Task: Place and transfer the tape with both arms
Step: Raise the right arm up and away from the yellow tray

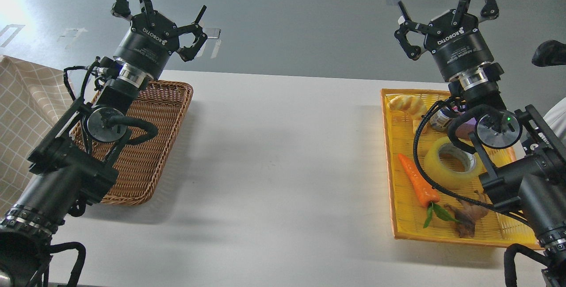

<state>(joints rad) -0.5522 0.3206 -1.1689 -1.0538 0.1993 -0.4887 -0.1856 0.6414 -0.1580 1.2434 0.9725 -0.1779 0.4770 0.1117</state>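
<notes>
The tape (450, 163), a wide translucent yellow roll with a grey-white core, lies flat in the yellow tray (391, 176) at the right, partly behind my right arm's cable. My right gripper (444, 10) is raised well above the tray's far end, fingers spread open and empty. My left gripper (161, 10) is raised above the far end of the brown wicker basket (146, 163) at the left, fingers also spread open and empty. Both grippers are far from the tape.
The yellow tray also holds an orange carrot (416, 181), a pale croissant-like piece (407, 103), a small jar (440, 119) and a brown dried item (464, 218). A checked cloth (22, 114) lies at the far left. The white table (283, 167) spans between basket and tray.
</notes>
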